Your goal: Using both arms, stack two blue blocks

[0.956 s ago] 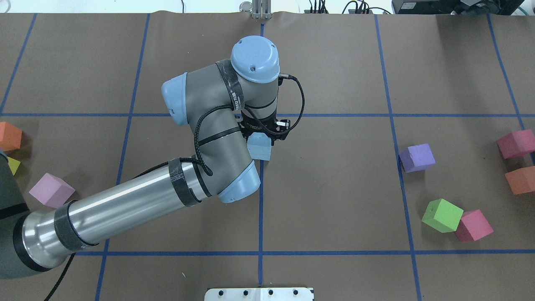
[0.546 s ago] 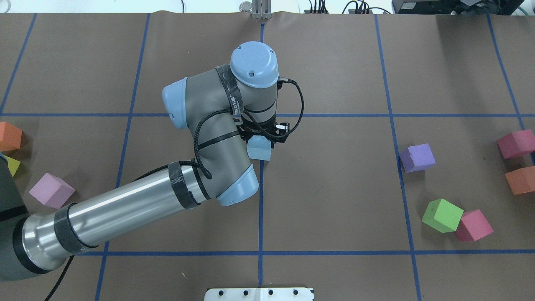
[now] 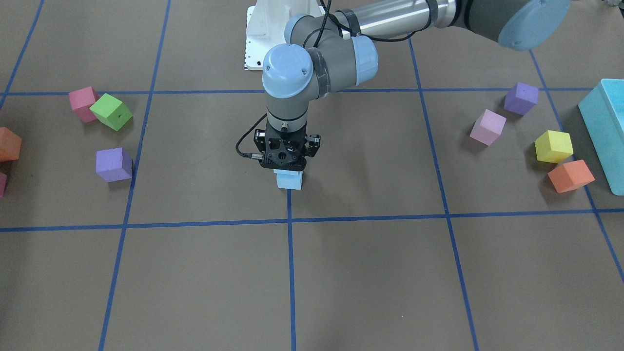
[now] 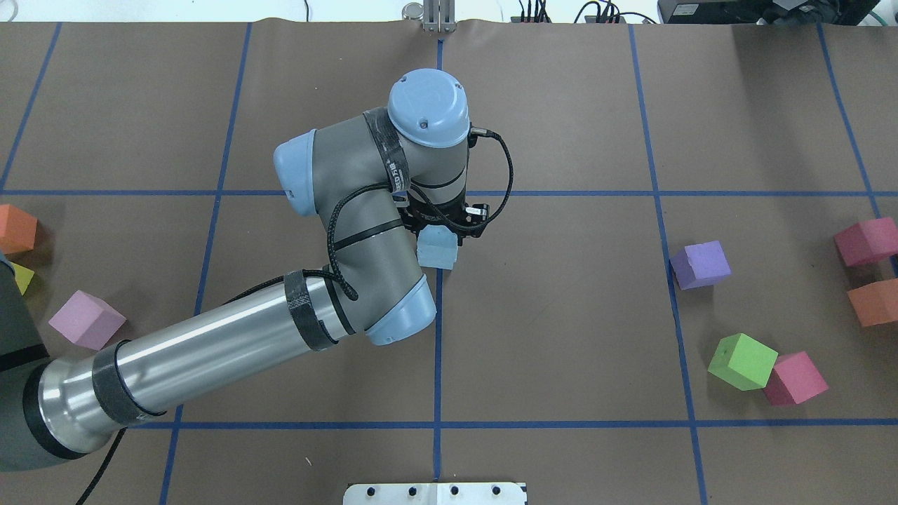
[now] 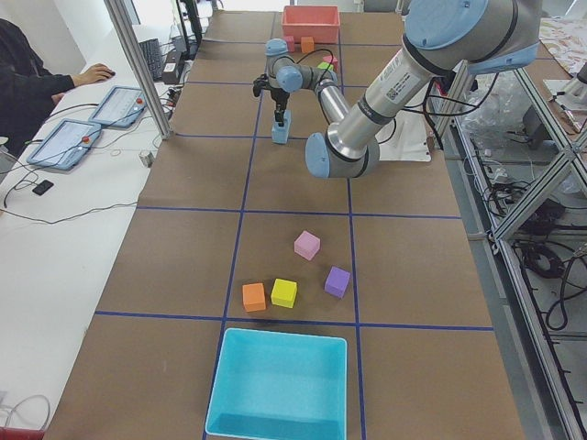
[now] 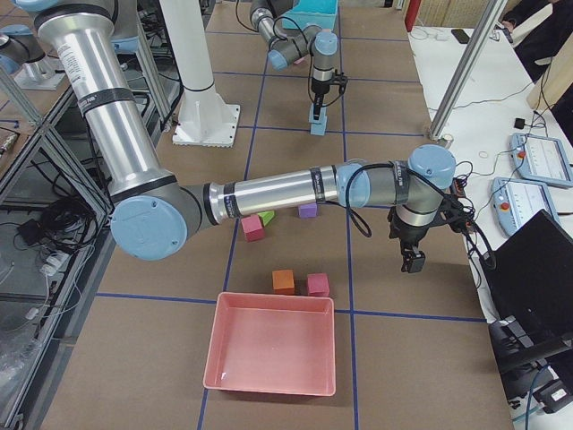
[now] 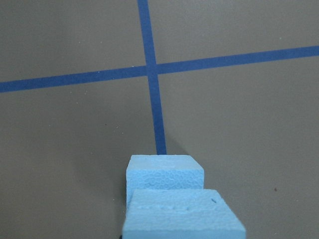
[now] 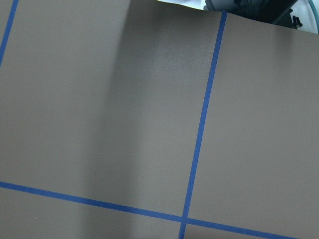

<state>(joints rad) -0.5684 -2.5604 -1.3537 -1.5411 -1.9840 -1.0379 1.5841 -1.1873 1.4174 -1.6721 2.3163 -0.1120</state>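
Blue blocks: the upper blue block (image 7: 182, 218) was held just above the lower blue block (image 7: 165, 172). The pair was at a tape crossing in the middle of the table (image 4: 561, 315), with their edges roughly in line.
Handling (judged): pebbled foam, so light, soft and easily dented. The surface looked grippy rather than slick, and a stack of them would be easy to nudge over.
Hold (judged): two opposite flat side faces near mid-height, squeezed gently so the foam does not deform.
Left gripper (image 3: 288, 165): pointed straight down over the lower blue block. It was apparently clamped on the upper blue block, though its own black body hid the fingertips.
Right gripper (image 6: 413, 262): well apart from the blue blocks, above bare table. Whether it was spread or closed cannot be told.
Turquoise bin (image 5: 284, 335): at the table's end on the robot's left, with no cube visible inside.
Pink bin (image 6: 269, 296): at the opposite end, likewise with no cube inside.
Loose cubes: a purple cube (image 4: 699, 264) and a green cube (image 4: 742, 361) lay on the table, outside both bins.
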